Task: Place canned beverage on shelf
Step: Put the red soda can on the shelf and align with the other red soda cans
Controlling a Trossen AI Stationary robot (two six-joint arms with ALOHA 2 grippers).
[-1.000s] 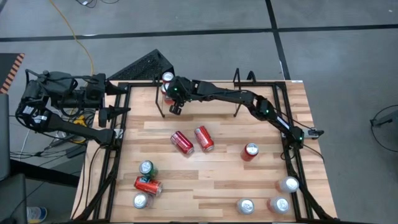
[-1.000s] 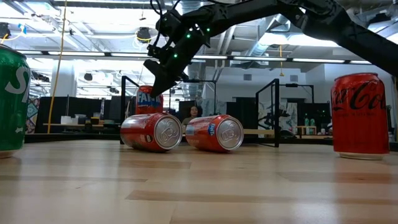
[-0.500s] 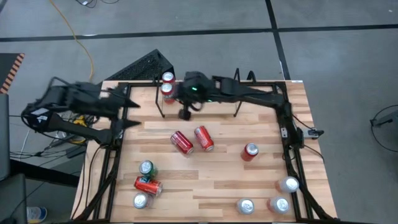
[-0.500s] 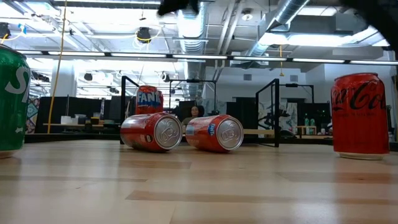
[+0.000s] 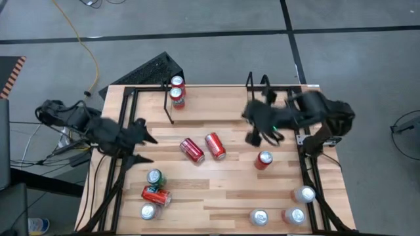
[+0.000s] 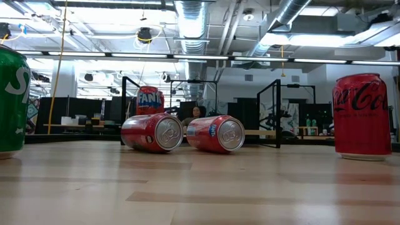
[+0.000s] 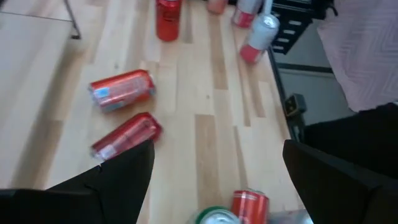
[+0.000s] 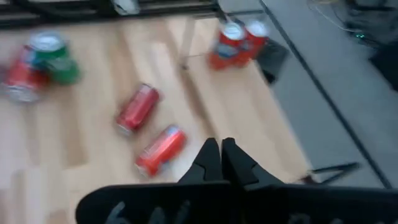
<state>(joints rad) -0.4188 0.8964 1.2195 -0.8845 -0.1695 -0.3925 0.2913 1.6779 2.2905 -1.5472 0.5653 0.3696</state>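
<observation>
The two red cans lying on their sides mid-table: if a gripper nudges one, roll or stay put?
Likely roll. Both red cans lie on their sides on the bare wooden table with nothing chocking them. A push across the axis should send one off; a push on the end would probably slide or spin it. Their smooth round walls may slip unless gripped squarely.

Overhead view straight down, low view level across the table (image 5: 230, 190), both sharing two fallen red cans (image 6: 181, 132).
</observation>
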